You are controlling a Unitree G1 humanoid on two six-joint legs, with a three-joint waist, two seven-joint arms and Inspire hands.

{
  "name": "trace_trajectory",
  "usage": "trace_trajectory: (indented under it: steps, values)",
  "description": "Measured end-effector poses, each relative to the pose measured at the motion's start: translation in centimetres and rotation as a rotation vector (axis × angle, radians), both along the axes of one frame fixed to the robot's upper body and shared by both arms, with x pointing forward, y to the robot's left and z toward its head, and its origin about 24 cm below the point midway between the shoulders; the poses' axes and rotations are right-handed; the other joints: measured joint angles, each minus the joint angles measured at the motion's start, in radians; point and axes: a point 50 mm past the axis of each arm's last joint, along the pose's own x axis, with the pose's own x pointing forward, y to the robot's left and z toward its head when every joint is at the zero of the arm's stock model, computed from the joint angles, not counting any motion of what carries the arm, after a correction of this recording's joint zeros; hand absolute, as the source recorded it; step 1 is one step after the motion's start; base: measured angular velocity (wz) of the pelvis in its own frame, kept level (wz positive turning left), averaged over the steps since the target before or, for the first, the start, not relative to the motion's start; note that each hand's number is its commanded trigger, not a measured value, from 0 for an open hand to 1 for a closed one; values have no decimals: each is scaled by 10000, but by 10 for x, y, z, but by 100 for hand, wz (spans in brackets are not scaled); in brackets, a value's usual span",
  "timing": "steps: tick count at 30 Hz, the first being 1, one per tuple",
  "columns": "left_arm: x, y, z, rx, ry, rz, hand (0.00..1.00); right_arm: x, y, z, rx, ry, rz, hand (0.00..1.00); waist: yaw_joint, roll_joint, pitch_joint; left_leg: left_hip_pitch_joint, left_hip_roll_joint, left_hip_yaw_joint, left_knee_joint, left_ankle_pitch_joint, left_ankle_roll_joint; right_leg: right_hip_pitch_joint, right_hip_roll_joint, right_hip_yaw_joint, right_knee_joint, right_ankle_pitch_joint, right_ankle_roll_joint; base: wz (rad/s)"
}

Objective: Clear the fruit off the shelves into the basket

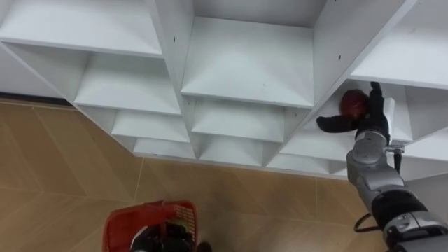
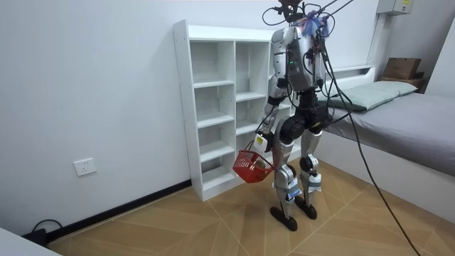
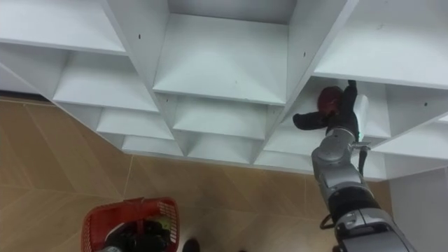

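The right robot hand is reaching into a right-side compartment of the closet. Its fingers are spread, not yet closing: the thumb is lying under the red fruit and the fingers are standing just to its right. The fruit is sitting on the shelf there, against the palm side. The left robot hand is gripping the red basket, hanging well below.

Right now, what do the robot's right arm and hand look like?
The right hand has black fingers and a white tag at its back. The forearm is a silver-grey cylinder, darker toward the elbow, with a dark cable looping beside it.
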Motion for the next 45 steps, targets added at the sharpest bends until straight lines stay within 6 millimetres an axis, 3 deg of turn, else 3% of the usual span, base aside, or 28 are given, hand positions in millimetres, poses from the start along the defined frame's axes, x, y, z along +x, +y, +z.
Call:
trace_trajectory:
  steps: [6, 9, 10, 45]
  values:
    - [1, 1, 0, 17, -23, -5, 100, -2, -2, -4, 56, 198, -81, 3, -3, -46, 26, 1, 1, 9, 2, 3, 3, 0, -3, -2, 10, 0, -1, 0]
    - [1, 1, 1, 38, -35, -5, 100, -3, -2, -6, 155, 291, -134, 92, -5, -77, 46, -16, 0, -3, 19, 3, 4, 0, -3, -7, 10, 0, -1, 0]
    - [2, 1, 1, 38, -41, -7, 100, -3, -2, -6, 198, 290, -150, 100, -6, -83, 49, -17, 0, -1, 20, 3, 4, -1, -3, -8, 10, 0, -1, 0]
    - [12, -2, 3, 97, -123, -36, 100, 0, -2, -1, -15, 70, -250, 100, -53, -56, 73, -107, -6, 35, 26, 16, 24, -147, -47, -66, 132, -20, -33, 0]
